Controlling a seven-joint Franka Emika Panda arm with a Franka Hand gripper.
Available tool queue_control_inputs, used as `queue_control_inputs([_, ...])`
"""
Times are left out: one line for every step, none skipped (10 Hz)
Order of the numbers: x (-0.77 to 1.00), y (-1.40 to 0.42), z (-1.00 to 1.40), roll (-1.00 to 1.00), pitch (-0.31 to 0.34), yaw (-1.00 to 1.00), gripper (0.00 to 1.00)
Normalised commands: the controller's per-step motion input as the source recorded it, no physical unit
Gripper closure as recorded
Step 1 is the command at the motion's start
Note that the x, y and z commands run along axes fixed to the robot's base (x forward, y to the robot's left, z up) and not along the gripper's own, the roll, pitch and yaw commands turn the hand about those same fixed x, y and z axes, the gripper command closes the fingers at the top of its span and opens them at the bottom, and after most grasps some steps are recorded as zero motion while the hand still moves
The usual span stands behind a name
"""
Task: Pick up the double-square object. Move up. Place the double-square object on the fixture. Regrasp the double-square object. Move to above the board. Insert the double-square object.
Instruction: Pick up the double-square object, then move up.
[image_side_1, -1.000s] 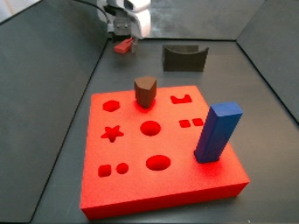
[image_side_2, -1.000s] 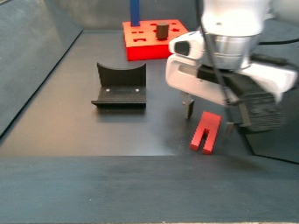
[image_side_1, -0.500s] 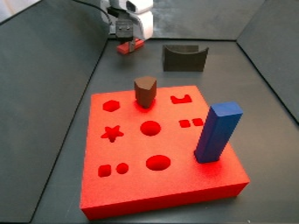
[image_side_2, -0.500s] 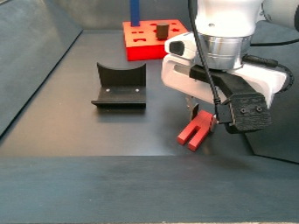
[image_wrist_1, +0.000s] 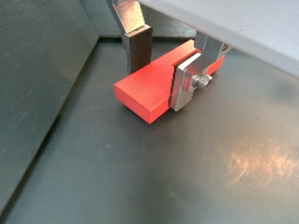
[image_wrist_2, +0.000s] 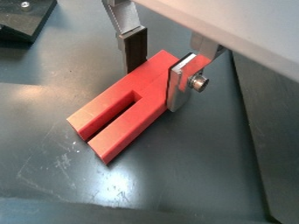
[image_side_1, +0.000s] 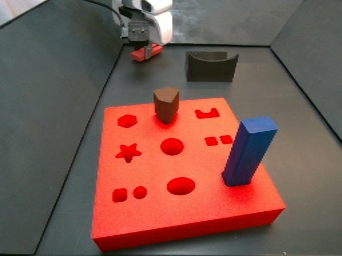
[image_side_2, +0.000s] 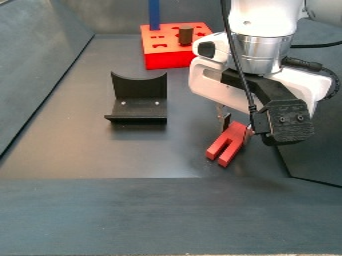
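Gripping one end of the double-square object (image_wrist_2: 126, 112), the end effector (image_wrist_2: 160, 63) has its silver fingers (image_wrist_2: 184, 82) clamped on either side of the slim red bar, which shows a slot running along its length in a wrist view. In both side views the bar (image_side_2: 229, 142) is held by the end effector (image_side_2: 235, 124), its lower end close to the dark surface; whether it touches cannot be told. The fixture (image_side_2: 136, 97), a dark block with a curved notch, stands apart from the bar on the same surface. In a side view the red board (image_side_1: 181, 172) lies in the foreground, carrying a tall blue block (image_side_1: 247, 152) and a brown peg (image_side_1: 166, 103) in its holes, with the end effector (image_side_1: 143, 46) and the fixture (image_side_1: 210, 65) well behind it.
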Motion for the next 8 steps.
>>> queue_control_inputs([0.00, 0.00, 0.00, 0.00, 0.000, 0.00, 1.00])
queue_control_inputs([0.00, 0.00, 0.00, 0.00, 0.000, 0.00, 1.00])
queue_control_inputs([0.00, 0.00, 0.00, 0.00, 0.000, 0.00, 1.00])
queue_control_inputs([0.00, 0.00, 0.00, 0.00, 0.000, 0.00, 1.00])
queue_control_inputs([0.00, 0.00, 0.00, 0.00, 0.000, 0.00, 1.00])
queue_control_inputs([0.00, 0.00, 0.83, 0.00, 0.000, 0.00, 1.00])
queue_control_inputs([-0.03, 0.01, 0.78, 0.00, 0.026, 0.01, 1.00])
queue_control_inputs([-0.03, 0.01, 0.66, 0.01, 0.052, 0.00, 1.00])
